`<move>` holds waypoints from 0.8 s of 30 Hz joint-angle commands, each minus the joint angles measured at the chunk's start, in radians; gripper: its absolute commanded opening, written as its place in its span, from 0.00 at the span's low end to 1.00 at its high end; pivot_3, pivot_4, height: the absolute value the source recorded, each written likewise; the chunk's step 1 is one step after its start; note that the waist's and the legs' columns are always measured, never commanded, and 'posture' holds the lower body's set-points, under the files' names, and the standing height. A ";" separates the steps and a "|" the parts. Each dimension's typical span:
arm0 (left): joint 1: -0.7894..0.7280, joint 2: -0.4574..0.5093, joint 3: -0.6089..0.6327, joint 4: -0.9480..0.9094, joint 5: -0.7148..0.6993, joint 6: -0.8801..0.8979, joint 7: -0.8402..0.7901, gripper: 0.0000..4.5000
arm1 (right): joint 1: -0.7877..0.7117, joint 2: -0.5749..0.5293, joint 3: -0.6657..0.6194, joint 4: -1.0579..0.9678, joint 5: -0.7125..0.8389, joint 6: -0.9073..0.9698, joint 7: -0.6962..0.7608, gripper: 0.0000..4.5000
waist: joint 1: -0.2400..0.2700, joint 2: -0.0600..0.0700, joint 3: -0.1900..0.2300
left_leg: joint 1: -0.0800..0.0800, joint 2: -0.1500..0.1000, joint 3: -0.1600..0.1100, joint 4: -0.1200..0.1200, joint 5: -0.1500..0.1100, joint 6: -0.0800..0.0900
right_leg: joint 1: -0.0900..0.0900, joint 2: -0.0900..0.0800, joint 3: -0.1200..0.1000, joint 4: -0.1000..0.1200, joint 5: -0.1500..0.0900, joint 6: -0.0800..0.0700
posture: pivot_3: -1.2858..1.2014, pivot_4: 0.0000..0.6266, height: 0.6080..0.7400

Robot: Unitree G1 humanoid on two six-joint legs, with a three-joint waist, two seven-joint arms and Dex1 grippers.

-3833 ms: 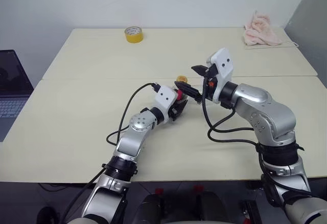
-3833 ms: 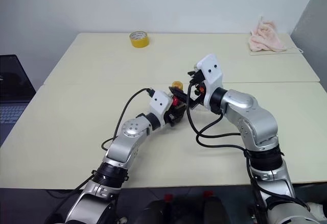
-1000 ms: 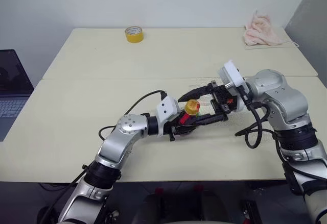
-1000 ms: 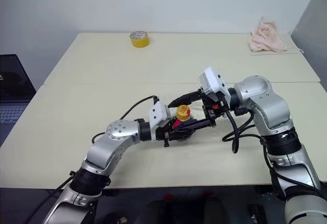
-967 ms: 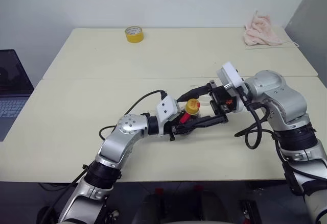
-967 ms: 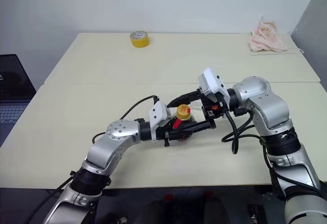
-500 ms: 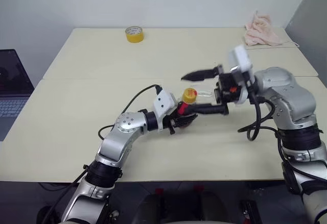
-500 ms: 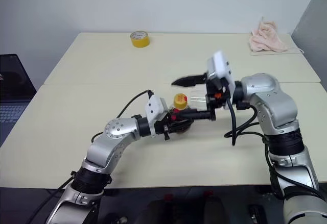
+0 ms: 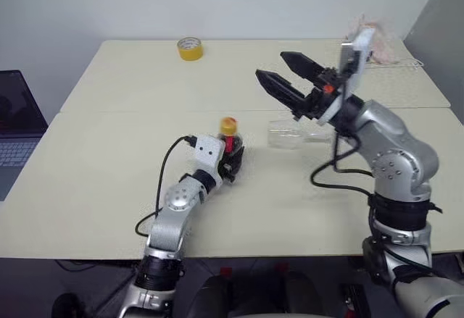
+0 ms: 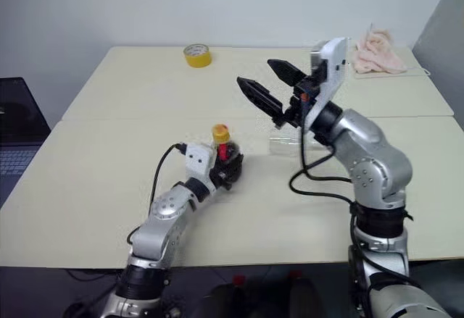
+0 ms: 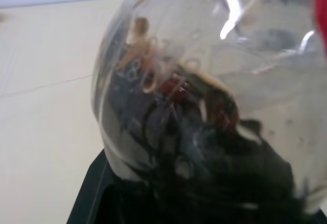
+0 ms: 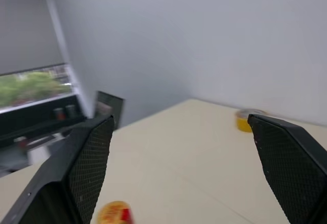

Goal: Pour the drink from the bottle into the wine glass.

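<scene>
The left gripper point(image 9: 233, 160) is clamping the bottle point(image 9: 230, 146) around its dark belly and holding it upright on the table point(image 9: 109, 166), the yellow cap point(image 9: 229, 124) still sitting on the neck. The drink point(image 11: 204, 152) is pooling low inside the bottle, filling most of the left wrist view. The wine glass point(image 9: 290, 133) is lying on its side on the table just beyond the bottle, toward the right arm, with no liquid visible in it. The right gripper point(image 9: 283, 74) is hovering well above the wine glass, jaws spread wide and holding nothing.

By the look of things, no pouring is under way: the cap is in place, the wine glass is down rather than standing, and nothing dark is showing in its bowl. Uncapping, righting the glass and tipping the bottle all appear to remain.

The glass is hard to read: clear against the pale table, with its stem and foot partly behind the right arm. The bottle is partly hidden behind the left gripper.
</scene>
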 commanded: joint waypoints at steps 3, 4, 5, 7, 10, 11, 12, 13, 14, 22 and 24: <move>0.013 -0.030 0.005 -0.080 0.054 -0.008 0.101 0.46 | 0.005 0.024 0.123 -0.030 -0.135 0.038 -0.144 0.99 | -0.001 0.000 0.000 | 0.000 0.000 0.001 -0.001 0.000 0.000 | -0.001 0.000 0.001 0.000 0.000 0.000 | 0.52 0.24 1.00; 0.007 -0.030 0.005 -0.078 0.057 -0.010 0.107 0.46 | 0.005 0.020 0.156 -0.016 -0.166 0.031 -0.147 0.99 | -0.002 0.000 0.000 | 0.000 0.000 0.001 -0.001 0.000 0.000 | -0.001 0.000 0.001 0.000 0.000 0.000 | 0.52 0.24 1.00; 0.000 -0.026 0.003 -0.075 0.069 -0.014 0.115 0.46 | 0.001 0.023 0.184 0.000 -0.193 0.027 -0.154 0.99 | -0.002 0.000 0.000 | 0.000 0.000 0.001 -0.001 0.000 0.000 | -0.001 0.000 0.001 0.000 0.000 0.000 | 0.52 0.24 1.00; -0.008 -0.030 0.008 -0.068 0.073 -0.011 0.131 0.46 | -0.007 0.039 0.195 0.013 -0.205 0.030 -0.160 0.99 | -0.002 0.000 0.000 | 0.000 0.000 0.002 -0.001 0.000 0.000 | -0.002 0.001 0.001 0.000 0.000 0.000 | 0.52 0.24 1.00; -0.020 -0.034 0.006 -0.052 0.085 -0.011 0.146 0.46 | -0.016 0.061 0.199 0.011 -0.201 0.041 -0.149 0.99 | -0.002 0.000 0.000 | 0.000 0.000 0.002 -0.001 0.000 0.000 | -0.002 0.001 0.001 0.000 0.000 0.000 | 0.52 0.24 1.00; -0.028 -0.039 0.001 -0.044 0.088 -0.012 0.150 0.46 | -0.017 0.071 0.203 0.008 -0.195 0.042 -0.143 0.99 | -0.001 0.000 0.000 | -0.001 0.000 0.001 -0.001 0.000 0.000 | -0.002 0.000 0.001 0.000 0.000 0.000 | 0.52 0.24 1.00; -0.035 -0.046 -0.004 -0.037 0.090 -0.015 0.152 0.46 | -0.018 0.081 0.205 0.005 -0.189 0.044 -0.138 0.99 | -0.001 0.000 0.000 | -0.001 0.000 0.001 -0.001 0.000 0.000 | -0.002 0.000 0.001 0.000 0.000 0.000 | 0.52 0.24 1.00; -0.040 -0.050 -0.007 -0.032 0.091 -0.017 0.154 0.46 | -0.019 0.087 0.205 0.003 -0.185 0.046 -0.134 0.99 | -0.001 0.000 0.000 | -0.001 0.000 0.001 -0.001 0.000 0.000 | -0.002 0.000 0.001 0.000 0.000 0.000 | 0.52 0.24 1.00; -0.044 -0.054 -0.009 -0.028 0.091 -0.019 0.155 0.46 | -0.018 0.094 0.206 0.000 -0.181 0.050 -0.130 0.99 | -0.001 0.000 0.000 | -0.001 0.000 0.001 -0.001 0.000 0.000 | -0.002 0.000 0.001 0.000 0.000 0.000 | 0.52 0.24 1.00; -0.070 -0.082 -0.025 -0.003 0.089 -0.028 0.147 0.46 | -0.036 0.129 0.218 0.008 -0.180 0.054 -0.087 0.99 | -0.002 0.000 0.000 | -0.001 0.000 0.001 -0.001 0.000 0.000 | -0.003 0.001 0.001 0.000 0.000 0.000 | 0.52 0.24 1.00; -0.072 -0.083 -0.026 0.000 0.089 -0.027 0.143 0.46 | -0.041 0.126 0.231 0.015 -0.188 0.057 -0.073 0.99 | -0.002 0.000 0.000 | -0.001 0.000 0.002 -0.001 0.000 0.000 | -0.003 0.001 0.001 0.000 0.000 0.000 | 0.52 0.24 1.00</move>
